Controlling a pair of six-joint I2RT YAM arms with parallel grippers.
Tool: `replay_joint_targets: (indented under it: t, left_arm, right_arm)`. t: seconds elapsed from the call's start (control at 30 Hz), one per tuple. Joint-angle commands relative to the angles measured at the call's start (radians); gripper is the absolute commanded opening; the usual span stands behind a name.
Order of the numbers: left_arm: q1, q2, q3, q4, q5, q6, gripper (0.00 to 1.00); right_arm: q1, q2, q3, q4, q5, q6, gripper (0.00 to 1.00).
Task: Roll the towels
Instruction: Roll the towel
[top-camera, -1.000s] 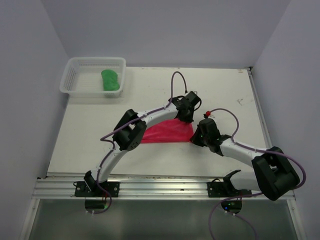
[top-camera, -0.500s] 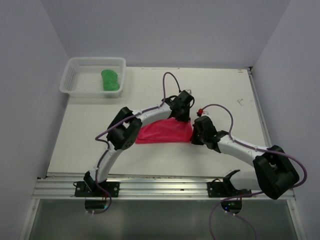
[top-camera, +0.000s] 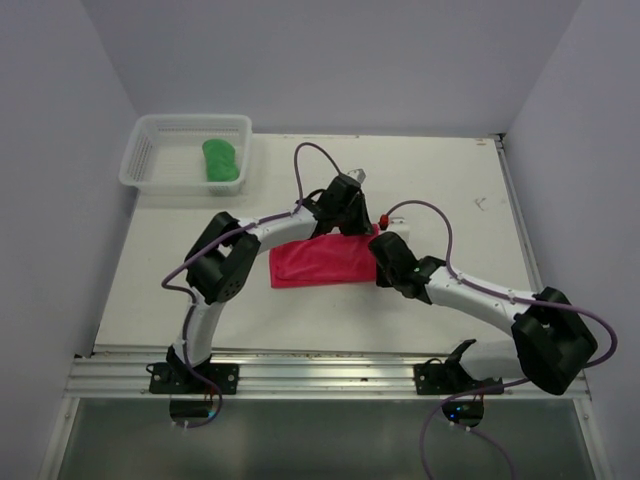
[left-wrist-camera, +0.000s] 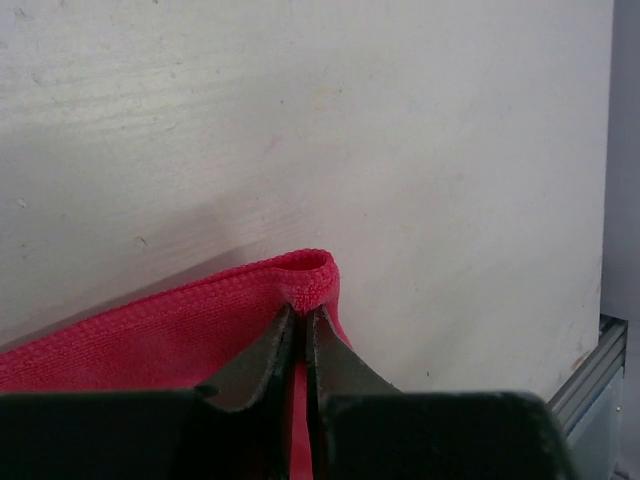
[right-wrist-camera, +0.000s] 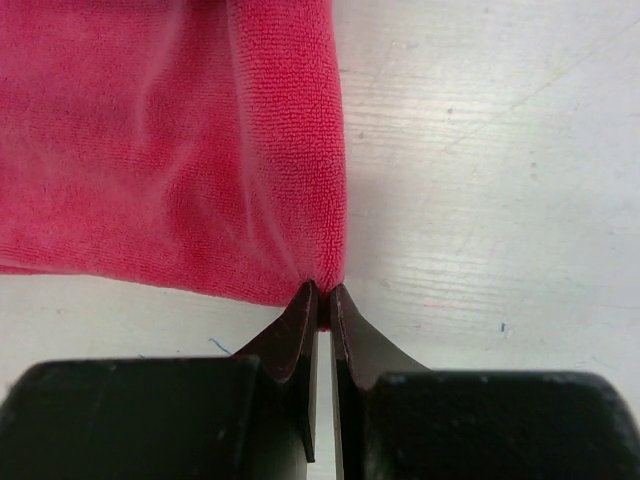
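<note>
Both arms meet at one short edge of the red towel (top-camera: 318, 262), which lies on the table (top-camera: 450, 200) except for that lifted edge. The left gripper (left-wrist-camera: 303, 318) is clamped on the folded far corner and the right gripper (right-wrist-camera: 322, 300) is pinched tight on the near corner of the same edge. From either hand the cloth stretches away to the left, its long axis running across the table, so any roll would likely travel leftward from the held edge. A green towel (top-camera: 222, 160) sits in the basket (top-camera: 150, 165), well beyond the left gripper.
</note>
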Motion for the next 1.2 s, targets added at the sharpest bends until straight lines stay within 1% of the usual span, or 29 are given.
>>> replay_joint_targets:
  t: [0.0,0.1,0.3,0.37,0.83,1.03,1.17]
  left_arm:
    - [0.026,-0.072,-0.021,0.182,0.033,-0.014,0.08]
    - [0.031,-0.072,-0.031,0.196,0.047,-0.012,0.08]
    - [0.041,-0.061,-0.06,0.219,0.071,-0.006,0.08]
    - [0.044,-0.063,-0.08,0.228,0.073,-0.004,0.08]
    - [0.091,-0.081,-0.15,0.266,0.099,0.02,0.08]
    - [0.1,-0.089,-0.16,0.272,0.102,0.029,0.08]
    - [0.107,-0.095,-0.158,0.279,0.11,0.029,0.08]
  right_arm:
    - [0.01,0.011,0.056,-0.092,0.088,-0.025,0.0]
    - [0.011,0.018,0.085,-0.132,0.111,-0.034,0.0]
    - [0.017,0.047,0.111,-0.149,0.084,-0.04,0.0]
    - [0.022,0.049,0.102,-0.117,0.058,-0.052,0.0]
    - [0.051,0.135,0.156,-0.05,-0.03,-0.083,0.0]
    - [0.054,0.136,0.188,-0.078,0.003,-0.1,0.0]
    - [0.057,0.142,0.217,-0.127,0.053,-0.108,0.0]
